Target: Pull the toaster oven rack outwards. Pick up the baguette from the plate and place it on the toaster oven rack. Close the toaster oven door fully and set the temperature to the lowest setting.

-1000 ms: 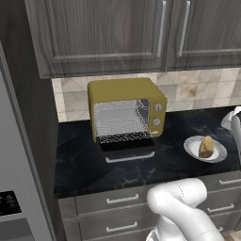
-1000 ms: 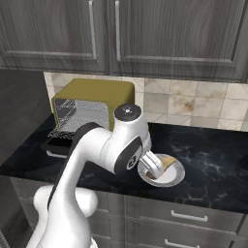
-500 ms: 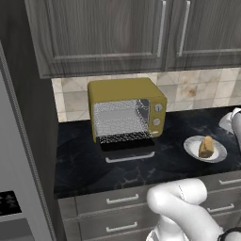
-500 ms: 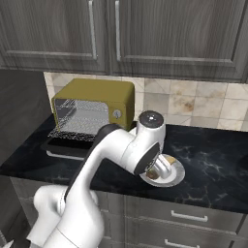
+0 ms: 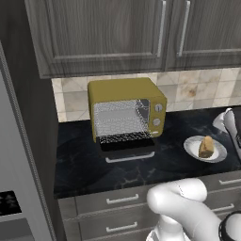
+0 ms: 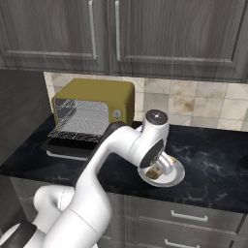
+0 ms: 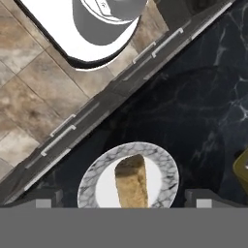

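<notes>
The baguette lay on the plate, on the counter at 4 o'clock from the toaster oven. In the hand view the gripper stood with jaws wide, straddling the baguette, whose long axis ran 12 to 6 o'clock, across the jaw gap.

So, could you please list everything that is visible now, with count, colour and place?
toaster oven: one, mustard-yellow, on the counter against the tiled wall.
toaster oven door: one, dark with a silver handle, folded down open in front of the oven.
toaster oven rack: one, silvery wire, pulled out over the door.
plate: one, white-grey, on the counter right of the oven.
baguette: one, golden-brown, on the plate.
counter: one, black marble.
cabinets: dark grey wood, above the counter; drawers below.
pincer: one, dark tips, open, above the baguette.
</notes>
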Tool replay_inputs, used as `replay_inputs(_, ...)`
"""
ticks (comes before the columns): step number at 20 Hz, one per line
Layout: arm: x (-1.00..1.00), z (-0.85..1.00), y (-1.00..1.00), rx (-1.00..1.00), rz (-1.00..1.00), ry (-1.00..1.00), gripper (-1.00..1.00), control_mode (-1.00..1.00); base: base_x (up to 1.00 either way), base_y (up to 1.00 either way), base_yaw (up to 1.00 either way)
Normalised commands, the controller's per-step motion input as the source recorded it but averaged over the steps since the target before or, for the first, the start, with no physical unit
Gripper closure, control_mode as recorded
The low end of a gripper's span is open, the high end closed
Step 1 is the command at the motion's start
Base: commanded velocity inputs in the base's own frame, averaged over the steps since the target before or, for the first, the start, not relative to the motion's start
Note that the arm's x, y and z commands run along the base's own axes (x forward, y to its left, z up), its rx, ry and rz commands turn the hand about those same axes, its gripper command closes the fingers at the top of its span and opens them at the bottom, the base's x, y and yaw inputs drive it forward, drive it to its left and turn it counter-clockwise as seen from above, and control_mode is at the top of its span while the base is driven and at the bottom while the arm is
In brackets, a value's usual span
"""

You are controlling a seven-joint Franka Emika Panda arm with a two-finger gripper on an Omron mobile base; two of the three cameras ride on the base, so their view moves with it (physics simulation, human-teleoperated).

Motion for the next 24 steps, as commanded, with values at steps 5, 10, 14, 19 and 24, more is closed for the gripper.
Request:
replay_inputs(5,0.28,-0.24,-0.06,0.01,0.00,0.03,-1.00,-1.00,0.00,0.00,0.00)
replay_inputs(10,0.25,-0.28,-0.08,0.01,0.00,0.00,-1.00,-1.00,0.00,0.00,0.00)
replay_inputs(14,0.26,-0.27,-0.15,0.03,0.00,0.00,-1.00,-1.00,0.00,0.00,0.00)
replay_inputs(19,0.30,-0.27,-0.20,0.05,0.02,0.00,-1.00,-1.00,0.00,0.00,0.00)
replay_inputs(24,0.31,-0.24,-0.22,0.05,0.02,0.00,-1.00,-1.00,0.00,0.00,0.00)
